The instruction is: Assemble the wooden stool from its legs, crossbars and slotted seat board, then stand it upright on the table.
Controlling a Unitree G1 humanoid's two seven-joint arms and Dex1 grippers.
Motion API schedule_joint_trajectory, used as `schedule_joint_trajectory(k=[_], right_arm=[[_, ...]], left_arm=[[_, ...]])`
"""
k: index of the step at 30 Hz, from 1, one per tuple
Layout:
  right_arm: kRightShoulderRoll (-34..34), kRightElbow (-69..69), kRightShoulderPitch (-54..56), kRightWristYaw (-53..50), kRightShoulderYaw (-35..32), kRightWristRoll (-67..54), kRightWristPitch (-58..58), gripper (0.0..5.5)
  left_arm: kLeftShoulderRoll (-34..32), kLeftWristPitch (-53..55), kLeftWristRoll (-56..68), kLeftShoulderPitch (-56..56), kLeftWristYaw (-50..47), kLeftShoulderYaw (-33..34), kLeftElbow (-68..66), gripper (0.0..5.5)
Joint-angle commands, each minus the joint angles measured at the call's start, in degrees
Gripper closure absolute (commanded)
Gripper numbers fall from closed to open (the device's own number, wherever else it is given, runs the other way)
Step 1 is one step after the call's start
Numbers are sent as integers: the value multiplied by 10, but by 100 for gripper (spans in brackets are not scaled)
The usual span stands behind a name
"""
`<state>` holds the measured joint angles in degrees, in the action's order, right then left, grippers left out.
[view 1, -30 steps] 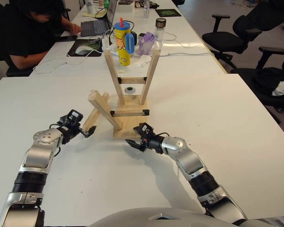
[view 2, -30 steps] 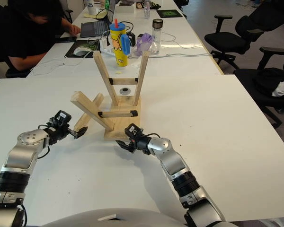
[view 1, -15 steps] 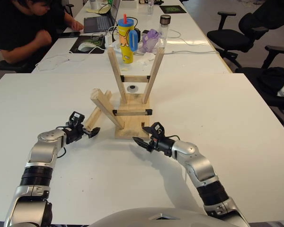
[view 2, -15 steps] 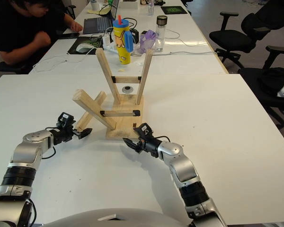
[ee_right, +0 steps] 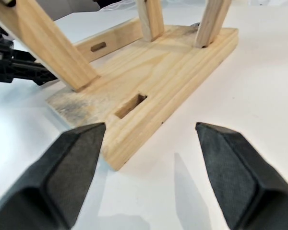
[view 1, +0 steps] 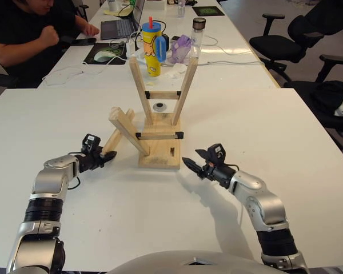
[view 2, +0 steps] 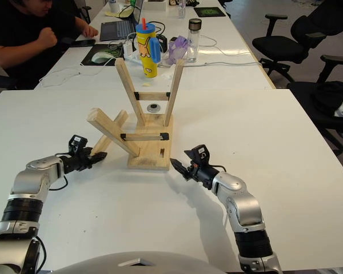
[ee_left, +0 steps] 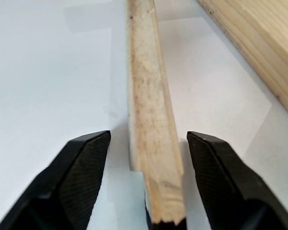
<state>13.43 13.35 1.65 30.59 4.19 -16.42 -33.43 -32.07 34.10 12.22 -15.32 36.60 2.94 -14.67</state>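
The seat board [view 1: 159,154] lies inverted; beside it, a loose leg [ee_left: 151,115] is straddled at its end by the spread left gripper [view 1: 104,155]. The right gripper [view 1: 191,157] is spread near the board's corner. The wood is judged stiff and light, best gripped across flat faces.

The seat board [ee_right: 177,62] is pale bare wood, unvarnished, with plain grain and a grey, scuffed patch beside its slot [ee_right: 130,105]. The loose leg [ee_left: 151,110] between the fingers [ee_left: 81,182] of my left gripper [view 1: 107,154] is rough and fibrous, with a splintered end. Those fingers, like the ones on my right gripper [view 1: 192,158], are matt black with a fine crosshatched texture. The desk [view 1: 263,125] is white, smooth and faintly glossy.
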Motion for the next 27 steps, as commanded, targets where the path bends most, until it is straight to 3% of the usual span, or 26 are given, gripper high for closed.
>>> schedule_joint_trajectory(k=[1, 8, 14, 18, 22, 27], right_arm=[[10, -13, 9, -15, -20, -3, -5, 202], [25, -51, 34, -45, -30, 27, 31, 202], [22, -79, 59, -59, -45, 24, 43, 202], [20, -88, 80, -62, -64, 9, 54, 202], [23, -98, 85, -53, -76, -2, 58, 202], [34, -98, 95, -25, -101, -40, 50, 202]], left_arm=[[0, -13, -7, -16, -1, -4, -6, 337], [8, -25, 10, -38, -16, 28, -20, 445], [16, -23, 24, -52, -15, 44, -25, 446], [47, -46, 133, -92, 4, 140, 9, 446], [32, -64, 218, -151, 15, 219, 19, 446], [1, 57, 416, -195, 71, 298, 74, 446]])
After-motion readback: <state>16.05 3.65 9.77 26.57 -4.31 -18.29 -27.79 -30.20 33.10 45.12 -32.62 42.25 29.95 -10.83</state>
